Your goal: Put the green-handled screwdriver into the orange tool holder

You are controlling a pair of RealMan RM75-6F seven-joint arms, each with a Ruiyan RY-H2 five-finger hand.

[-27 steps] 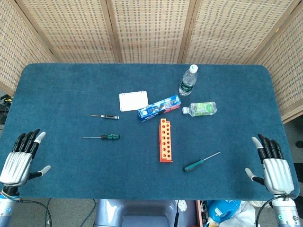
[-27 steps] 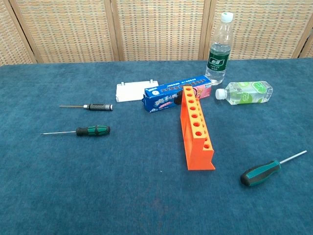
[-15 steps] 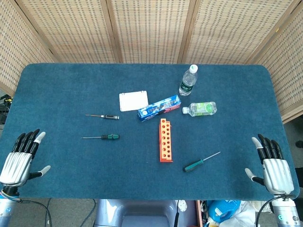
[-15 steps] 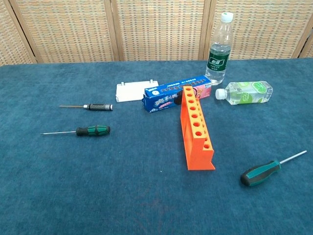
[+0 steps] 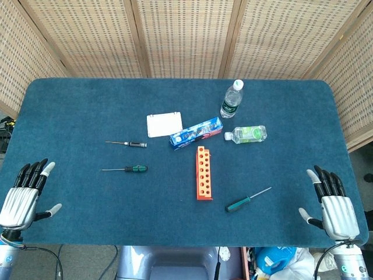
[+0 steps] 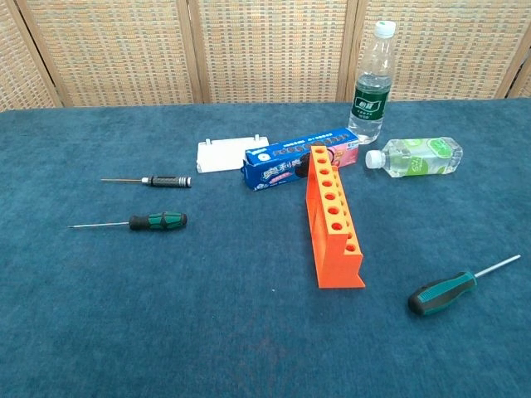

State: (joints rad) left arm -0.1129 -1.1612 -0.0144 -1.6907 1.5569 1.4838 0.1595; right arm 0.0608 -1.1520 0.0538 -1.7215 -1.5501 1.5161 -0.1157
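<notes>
The orange tool holder [image 5: 203, 173] stands upright near the middle of the blue table [image 5: 87, 111], a long block with a row of round holes on its top, and all the holes that I can see are free. There are two screwdrivers with green in the handle. The larger green-handled screwdriver [image 5: 247, 199] lies flat to the right of the holder and a little closer to the robot, apart from it, with the metal tip pointing away to the right. The small screwdriver [image 5: 126, 169] with a green and black handle lies to the left of the holder, well apart, its thin shaft pointing left. Behind it lies a black precision screwdriver [image 5: 127, 143]. Behind the holder there is a blue box [image 5: 196, 133], just beside the far end of the holder, and a white plastic case [image 5: 164, 124] to the left of the box. A bottle [image 5: 232, 100] stands upright further back, and a second bottle [image 5: 247, 135] lies on its side near it. The left hand [image 5: 24, 196] is at the near left corner of the table, fingers spread, holding nothing. The right hand [image 5: 330, 202] is at the near right corner, also with the fingers apart and nothing in it.
</notes>
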